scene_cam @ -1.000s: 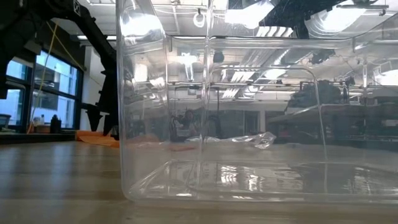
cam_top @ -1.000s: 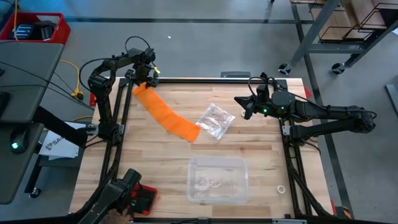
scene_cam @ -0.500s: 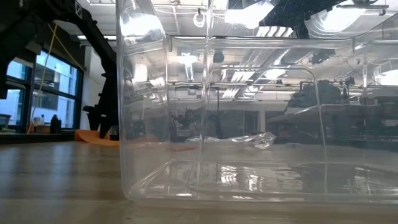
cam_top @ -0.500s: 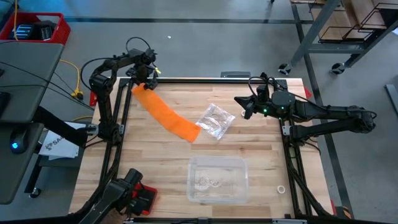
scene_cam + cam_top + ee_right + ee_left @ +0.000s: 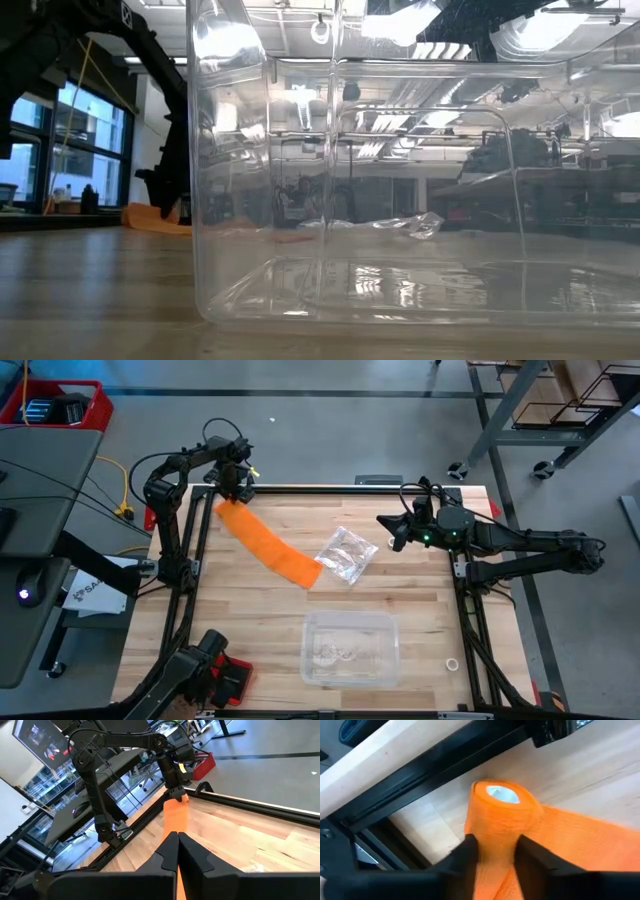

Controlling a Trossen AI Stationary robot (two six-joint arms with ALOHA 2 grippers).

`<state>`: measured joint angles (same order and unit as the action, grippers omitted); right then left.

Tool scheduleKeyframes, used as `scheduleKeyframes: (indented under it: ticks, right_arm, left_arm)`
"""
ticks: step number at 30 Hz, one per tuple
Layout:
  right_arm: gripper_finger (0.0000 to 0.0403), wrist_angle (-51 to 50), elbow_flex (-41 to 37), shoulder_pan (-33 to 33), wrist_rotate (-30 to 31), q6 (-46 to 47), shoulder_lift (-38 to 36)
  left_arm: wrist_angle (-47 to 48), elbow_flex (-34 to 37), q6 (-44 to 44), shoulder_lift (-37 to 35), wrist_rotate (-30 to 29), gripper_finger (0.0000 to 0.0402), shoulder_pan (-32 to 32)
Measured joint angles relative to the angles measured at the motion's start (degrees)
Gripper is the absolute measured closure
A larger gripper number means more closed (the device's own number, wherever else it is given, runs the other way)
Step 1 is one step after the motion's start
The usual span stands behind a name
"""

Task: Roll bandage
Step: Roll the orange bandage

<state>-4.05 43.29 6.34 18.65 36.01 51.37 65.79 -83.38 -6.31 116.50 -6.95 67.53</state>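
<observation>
Bandage point(image 5: 503, 815) rolled further, left end effector point(image 5: 492, 851) gripping

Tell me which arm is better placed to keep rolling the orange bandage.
The left. Its gripper is shut on the bandage at the rolled end, near the table's far left corner. The right gripper hangs shut beyond the plastic bag, away from the strip.

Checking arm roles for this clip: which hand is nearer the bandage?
Left. The left hand grips the rolled end of the bandage at the table's far left corner. The right hand hangs apart, beyond the plastic bag.
</observation>
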Motion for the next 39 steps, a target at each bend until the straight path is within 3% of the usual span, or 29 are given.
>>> scheduleKeyframes:
  ticks: [3,6,10,14,20,24,32,35,39]
  right_arm:
    - [0.0402,0.0,0.0,0.01,0.0,-0.03,0.0]
    - [0.0402,0.12,-0.02,0.01,-0.71,-0.37,-0.23]
    - [0.0402,2.05,-0.04,0.01,-6.37,-0.45,-1.05]
    - [0.0402,0.78,0.39,0.01,-13.73,0.17,-1.14]
    - [0.0402,0.4,0.48,-0.01,-17.42,5.08,1.37]
    - [0.0402,0.34,0.49,-0.01,-26.1,5.2,4.17]
    - [0.0402,-0.78,0.55,-1.06,-52.47,7.65,8.21]
    - [0.0402,-1.33,0.57,-4.3,-56.5,10.78,8.26]
    - [0.0402,-1.36,0.59,-11.31,-55.58,17.61,8.69]
  left_arm:
    - [1.6,-1.24,-0.41,-0.01,-0.05,0.0373,-0.33]
    - [3.49,-3.16,-0.79,-0.31,-0.04,0.0373,-0.65]
    - [5.78,-5.96,0.1,-2.64,1.46,0.0373,-0.98]
    - [7.31,-6.35,1.31,-7.18,3.01,0.0373,-1.72]
    - [9.67,-6.37,4.47,-15.22,6.01,0.0373,-4.03]
    - [11.4,-6.37,8.59,-20.76,8.49,0.0373,-7.41]
    - [12.0,-6.37,18.24,-32.4,11.81,0.0373,-16.47]
    - [11.98,-6.37,22.5,-36.83,10.73,0.0373,-18.9]
    - [11.98,-6.37,25.75,-42.08,7.33,0.0373,-20.55]
